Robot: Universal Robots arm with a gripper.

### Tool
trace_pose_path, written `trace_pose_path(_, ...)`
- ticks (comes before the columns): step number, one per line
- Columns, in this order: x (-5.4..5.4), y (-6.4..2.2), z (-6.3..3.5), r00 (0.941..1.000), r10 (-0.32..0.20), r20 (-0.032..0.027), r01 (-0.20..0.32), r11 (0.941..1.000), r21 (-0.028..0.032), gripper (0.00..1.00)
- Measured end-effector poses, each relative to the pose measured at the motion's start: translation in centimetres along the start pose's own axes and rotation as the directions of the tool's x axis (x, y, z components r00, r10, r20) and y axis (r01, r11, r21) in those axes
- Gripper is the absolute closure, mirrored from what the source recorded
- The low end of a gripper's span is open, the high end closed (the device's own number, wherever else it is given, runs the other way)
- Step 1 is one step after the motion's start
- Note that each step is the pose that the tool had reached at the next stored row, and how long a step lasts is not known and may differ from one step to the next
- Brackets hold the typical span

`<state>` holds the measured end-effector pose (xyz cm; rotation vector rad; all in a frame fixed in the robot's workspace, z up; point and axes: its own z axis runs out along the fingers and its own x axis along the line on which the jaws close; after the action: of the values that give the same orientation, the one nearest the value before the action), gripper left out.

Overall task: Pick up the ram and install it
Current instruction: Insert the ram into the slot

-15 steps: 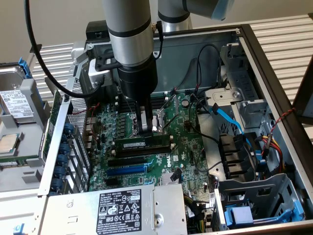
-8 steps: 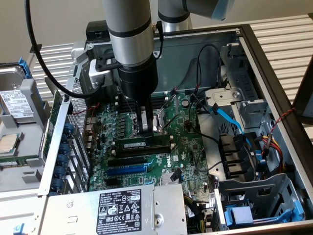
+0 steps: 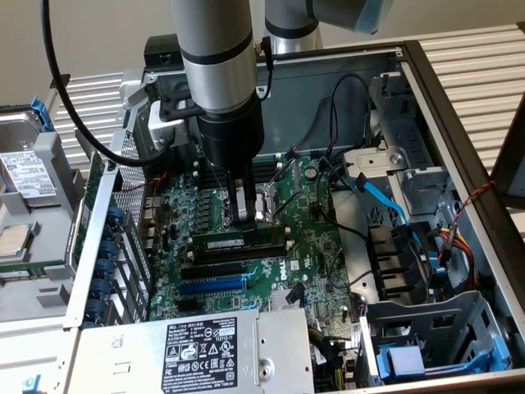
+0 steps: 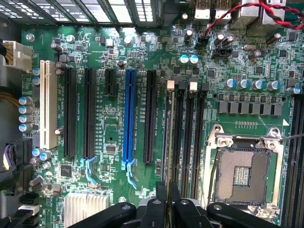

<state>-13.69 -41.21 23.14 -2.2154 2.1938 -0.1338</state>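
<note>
Inside an open computer case, we see a green motherboard (image 3: 271, 246) at frame centre. Our gripper (image 3: 244, 220) reaches straight down with its fingers (image 4: 161, 204) clamped on the ram (image 3: 234, 244), which stands on edge along the outermost black memory slot (image 4: 176, 133), just beside the empty processor socket (image 4: 242, 173).

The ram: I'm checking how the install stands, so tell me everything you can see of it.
The ram is a long, thin dark-green circuit-board stick with a small white label on its side. It stands on its long edge in a black memory slot on the motherboard, beside the open processor socket. The pincer is shut on its top edge from above. In the wrist view it appears edge-on.
</note>
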Motion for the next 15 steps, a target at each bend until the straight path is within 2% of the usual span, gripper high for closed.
trace_pose_path(15, -0.11, 0.01, 0.10, 1.0000, -0.004, 0.0003, 0.004, 1.0000, 0.0002, 0.86)
